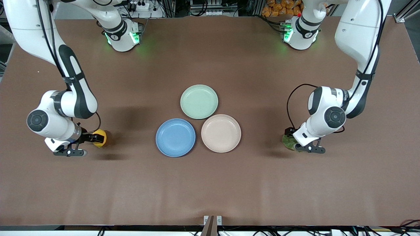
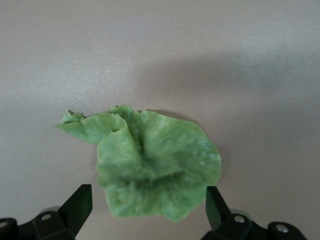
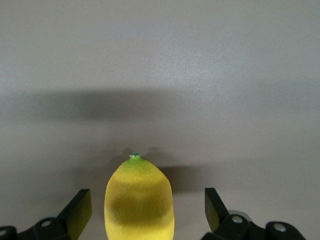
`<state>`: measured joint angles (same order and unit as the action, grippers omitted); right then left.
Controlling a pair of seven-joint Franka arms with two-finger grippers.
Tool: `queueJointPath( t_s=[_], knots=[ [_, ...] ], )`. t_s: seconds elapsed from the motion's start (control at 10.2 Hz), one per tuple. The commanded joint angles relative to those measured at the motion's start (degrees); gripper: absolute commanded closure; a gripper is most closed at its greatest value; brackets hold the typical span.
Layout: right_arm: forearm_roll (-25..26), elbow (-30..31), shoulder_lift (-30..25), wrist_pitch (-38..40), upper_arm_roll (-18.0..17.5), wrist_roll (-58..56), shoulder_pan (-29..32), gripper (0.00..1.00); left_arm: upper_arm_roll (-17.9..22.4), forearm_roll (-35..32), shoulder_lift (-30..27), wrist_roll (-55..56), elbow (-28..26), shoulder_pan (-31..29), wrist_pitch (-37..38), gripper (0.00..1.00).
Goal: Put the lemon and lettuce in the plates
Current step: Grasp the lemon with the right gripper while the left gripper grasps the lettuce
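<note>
Both tools gape wide: left tool [image 2: 147, 210] straddles lettuce [image 2: 150, 165], right tool [image 3: 147, 212] straddles lemon [image 3: 139, 200].

Robot lab: two arm bases [image 1: 123, 37] bolted on brown tabletop [image 1: 210, 183], cables [image 1: 141, 6] and aluminium framing seen at edge.

Three round shallow rimmed plates — one blue plate [image 1: 175, 137], one pale beige-pink plate [image 1: 220, 133], one pale green plate [image 1: 199, 101]. One small oval yellow lemon [image 1: 99, 138] and one ruffled green lettuce leaf [image 1: 288, 141] — one at each end effector.
</note>
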<state>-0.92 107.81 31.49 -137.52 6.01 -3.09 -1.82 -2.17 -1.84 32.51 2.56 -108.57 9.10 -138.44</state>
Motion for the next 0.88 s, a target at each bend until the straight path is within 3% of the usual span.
queueJointPath(
  t_s=[0.0, 0.2, 0.29, 0.39, 0.49, 0.68, 0.78],
  knots=[
    [-0.2, 0.1, 1.8, -1.3, -0.7, -0.8, 0.7, 0.00, 0.3, -1.7, 1.5, 1.5, 0.6, -0.1, -2.0, 0.16],
    [-0.2, 0.1, 1.9, -1.3, -0.7, -0.8, 0.6, 0.00, 0.6, -1.7, 1.8, 1.4, 0.8, 0.0, -2.0, 0.68],
    [-0.2, 0.0, 1.9, -0.9, -0.7, -0.7, 0.6, 0.35, 0.7, -1.7, 1.9, 1.5, 1.1, 0.0, -2.0, 0.95],
    [-0.2, -0.2, 1.7, -0.6, -0.8, -0.5, 0.2, 0.71, 0.9, -1.7, 2.1, 1.5, 1.1, 0.0, -2.0, 1.00],
    [-0.2, -0.3, 1.4, -0.6, -0.8, -0.5, -0.5, 0.95, 1.1, -1.7, 2.1, 1.5, 1.1, 0.0, -2.0, 1.00],
    [-0.3, -3.5, 0.4, 3.4, -1.3, 1.0, -2.3, 1.00, 1.1, -1.7, 1.6, 1.5, 1.1, 0.0, -1.9, 1.00],
    [-0.7, -8.9, 0.3, 12.1, -3.2, 4.2, -2.3, 1.00, 1.0, -1.7, 1.4, 1.5, 1.1, 0.0, -1.9, 1.00]
  ],
)
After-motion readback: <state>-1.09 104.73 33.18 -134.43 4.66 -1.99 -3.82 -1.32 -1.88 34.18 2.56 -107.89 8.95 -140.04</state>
